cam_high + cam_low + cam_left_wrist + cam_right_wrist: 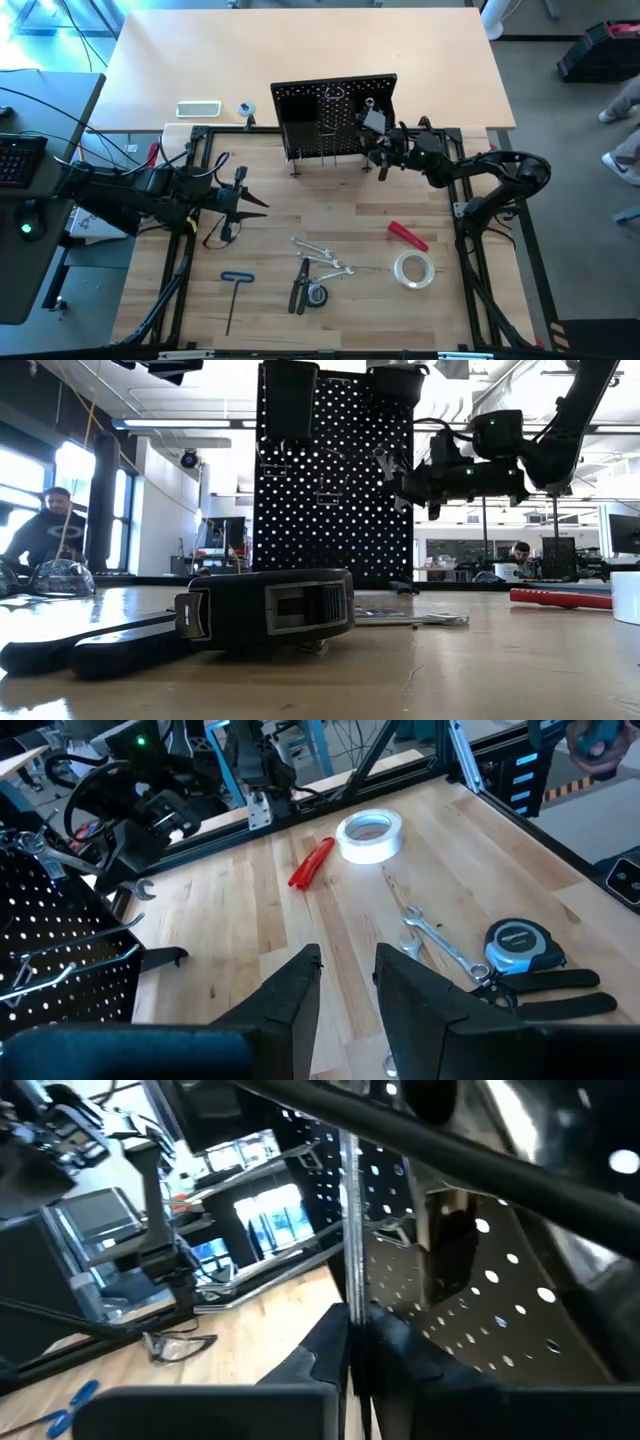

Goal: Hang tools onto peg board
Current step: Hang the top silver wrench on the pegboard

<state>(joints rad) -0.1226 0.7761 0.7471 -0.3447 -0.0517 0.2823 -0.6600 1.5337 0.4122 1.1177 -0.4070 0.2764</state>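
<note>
a thin silver wrench [349, 1230] is being pinched between the closed fingers of the right gripper [352, 1342] and held upright against the front of the peg board [333, 115]; in the high view this gripper [383, 152] is being kept at the board's right side, near its lower edge; in the low view it [420, 485] is seen raised above the table, beside the perforated panel [330, 480]; the peg board is standing upright at the far edge of the wooden table [350, 220], with hooks and a bin on it; the left gripper [243, 200] is being held over the table's left part, well apart from the board, its fingers [300, 990] parted and grasping nothing; on the table are lying a red-handled tool [407, 235], a tape roll [413, 269], loose wrenches [320, 255], dark-handled pliers [300, 285], a tape measure [515, 942] touching the pliers, and a blue hex key [236, 282] near the front left.
</note>
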